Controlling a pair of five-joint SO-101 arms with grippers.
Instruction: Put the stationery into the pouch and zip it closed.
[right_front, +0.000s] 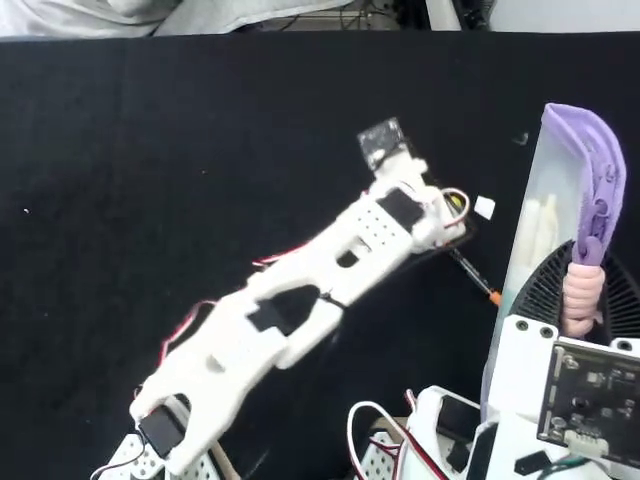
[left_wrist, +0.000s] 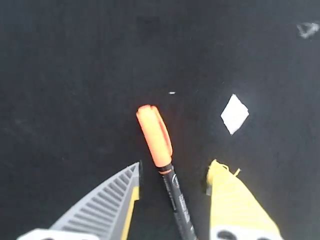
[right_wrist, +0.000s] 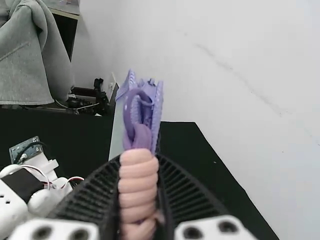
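We see right pincer (right_wrist: 137, 165) clenched on pink coil pull (right_wrist: 136, 185), purple-zipped pouch (right_front: 560, 200) held upright. Farther out, left pincer (left_wrist: 172, 175) spread open astride orange-capped pen (left_wrist: 155, 135) lying on counter (right_front: 150, 150); white scrap (left_wrist: 234, 114) near.

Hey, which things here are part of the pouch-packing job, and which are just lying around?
Job: orange-capped pen, in the mouth of the open left gripper; clear pouch with purple zip; its pink coiled pull, clamped in the right gripper.
Lying about: small white scrap on the table; grey cloth behind it.
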